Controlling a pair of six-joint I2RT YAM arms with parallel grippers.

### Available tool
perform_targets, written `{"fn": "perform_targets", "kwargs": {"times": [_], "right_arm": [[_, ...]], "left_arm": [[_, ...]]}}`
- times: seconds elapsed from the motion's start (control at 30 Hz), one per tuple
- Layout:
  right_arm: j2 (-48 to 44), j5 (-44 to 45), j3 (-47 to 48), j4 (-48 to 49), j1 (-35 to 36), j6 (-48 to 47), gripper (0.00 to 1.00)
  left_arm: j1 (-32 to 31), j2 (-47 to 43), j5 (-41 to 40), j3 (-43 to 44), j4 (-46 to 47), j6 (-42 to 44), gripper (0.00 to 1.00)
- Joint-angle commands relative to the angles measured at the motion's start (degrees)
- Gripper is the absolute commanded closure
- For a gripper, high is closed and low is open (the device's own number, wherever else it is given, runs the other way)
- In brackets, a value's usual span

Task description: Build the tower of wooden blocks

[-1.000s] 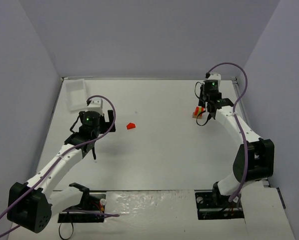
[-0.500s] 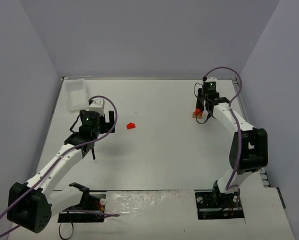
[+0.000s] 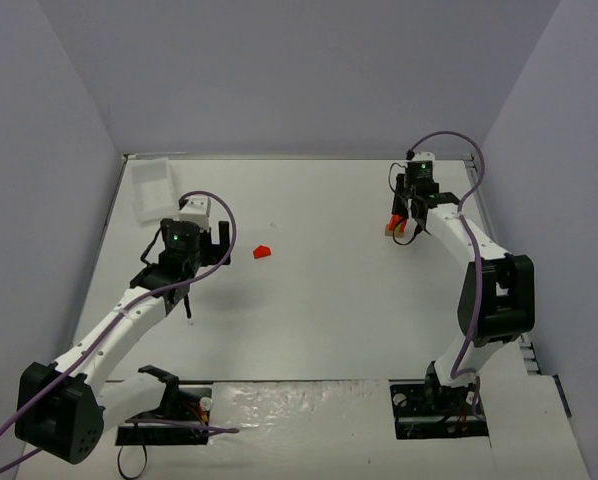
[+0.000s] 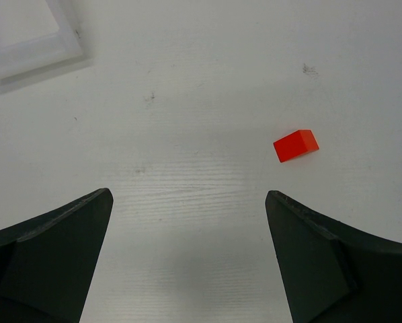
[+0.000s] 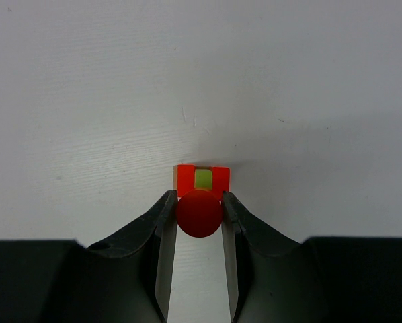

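The right gripper (image 5: pixel 197 203) was clamped on a round red block (image 5: pixel 199 214) beside the wood block tower (image 5: pixel 201 178); centring it squarely before release probably mattered. The left gripper (image 4: pixel 187 202) stood wide apart

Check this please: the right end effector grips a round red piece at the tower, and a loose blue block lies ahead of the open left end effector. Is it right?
Not fully. The loose block is red-orange, not blue; the left wrist view shows it. The right end effector does grip the round red piece.
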Motion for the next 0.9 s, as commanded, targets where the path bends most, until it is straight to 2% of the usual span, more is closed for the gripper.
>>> {"fn": "perform_targets", "kwargs": {"times": [0.0,0.87], "right_arm": [[-0.1,0.0,3.3,2.8,-0.6,0.6,1.0],[1.3,0.2,3.3,2.9,-1.0,0.7,1.0]], "left_arm": [[0.3,0.0,0.6,0.5,3.4,0.5,0.03],[0.3,0.2,1.6,0.2,5.9,0.6,0.03]]}}
